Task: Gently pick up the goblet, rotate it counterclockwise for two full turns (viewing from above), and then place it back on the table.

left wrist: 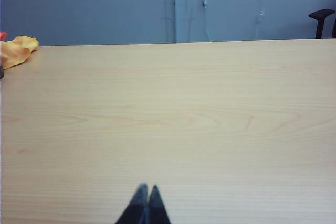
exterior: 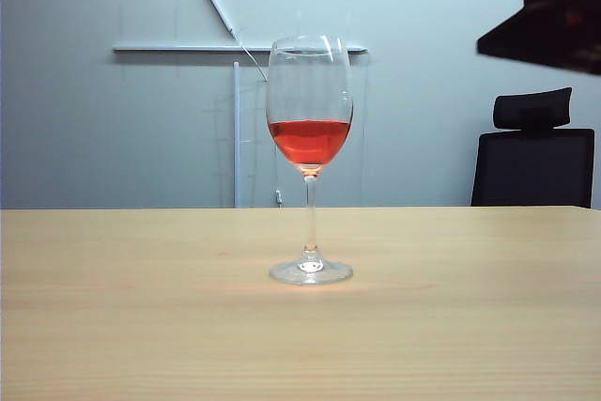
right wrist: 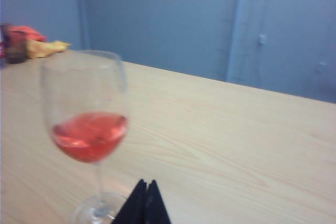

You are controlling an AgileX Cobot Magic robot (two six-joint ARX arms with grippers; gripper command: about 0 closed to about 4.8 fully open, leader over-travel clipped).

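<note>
A: Goblet [exterior: 310, 159] stands upright on the bench [exterior: 113, 326], near mid-width in the exterior view, foot flat on the wood. Red liquid fills the lower part of the bowl. Nothing touches it.

B: Right hand [right wrist: 144, 183]?

A: Fingers pressed together, tips meeting, nothing between them. In the right wrist view the tips sit just beside the goblet [right wrist: 86, 124], close to its foot, apart from the stem. That picture is slightly blurred. In the exterior view only a dark part of an arm [exterior: 554, 11] shows, high at the upper right, well above the bench and well apart from the glass.

B: Left hand [left wrist: 144, 188]?

A: Also pressed together, empty. It hangs over bare bench [left wrist: 210, 129]; the goblet does not appear in the left wrist view.

B: Other items?

A: Yellow cloth [left wrist: 17, 50] at the far edge of the bench, seen from both wrist cameras, with something red and dark next to it; too small to identify. Black office chair [exterior: 533, 152] behind the bench on the right of the exterior view.
</note>
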